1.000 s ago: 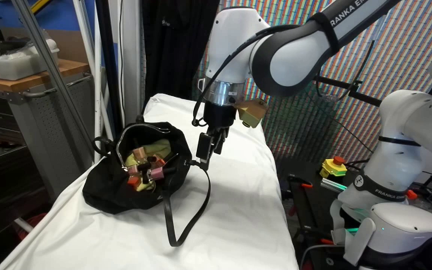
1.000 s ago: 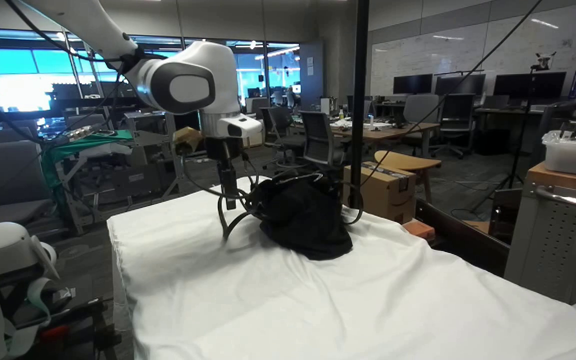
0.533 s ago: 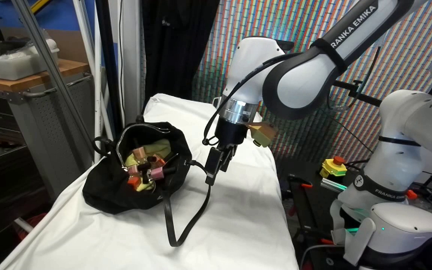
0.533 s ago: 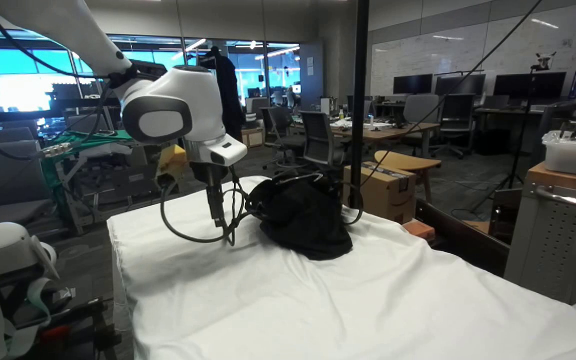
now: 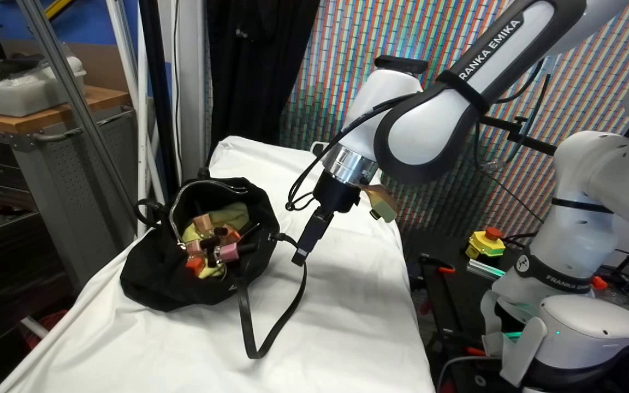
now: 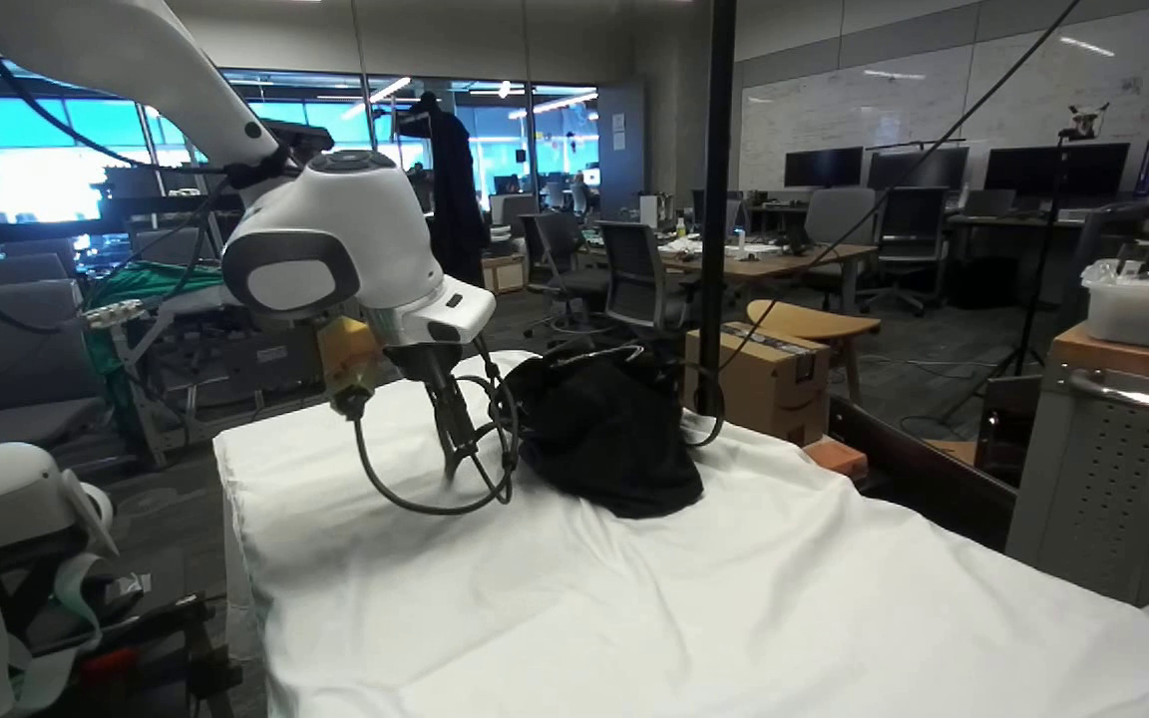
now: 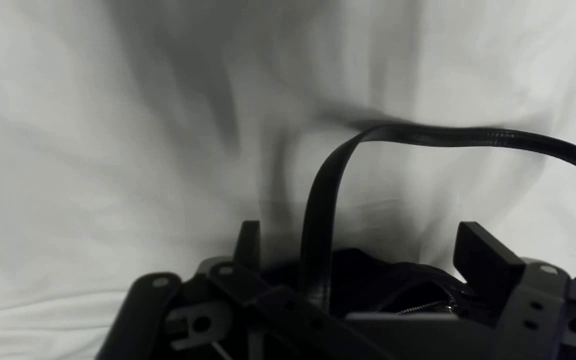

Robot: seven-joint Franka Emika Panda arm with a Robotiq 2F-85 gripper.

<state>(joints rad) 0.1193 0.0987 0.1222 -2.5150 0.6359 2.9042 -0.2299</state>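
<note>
Jaws wide open, nothing clamped. They're tilted, tips angled down just beside the bag. Wrist view: one run of the black strap passes between the two tips, nearer the tip at picture left, with gaps showing on both sides of it. Loop then bends over and swings out past the other tip; whether it touches there, can't tell. In an exterior view the tips overlap the strap near where one end joins the bag. Strap's far bend reaches out over the table, well apart from the jaws.

Bag is black and soft, sitting on the table, mouth wide open. Inside, a jumble: black-capped pink bottle lying on its side, orange bottle near it, peach bottle by a bunched yellow-green cloth.

Table is draped in wrinkled white. Arm leans in above it; tan block sits by its wrist.

Past the table edge: arm base, red-topped yellow emergency stop, white headset.

Farther back: grey tool cart with a plastic bin on top, black curtain, striped panel. Across the room: cardboard box behind the table, office chairs, monitors, whiteboard on the wall.
</note>
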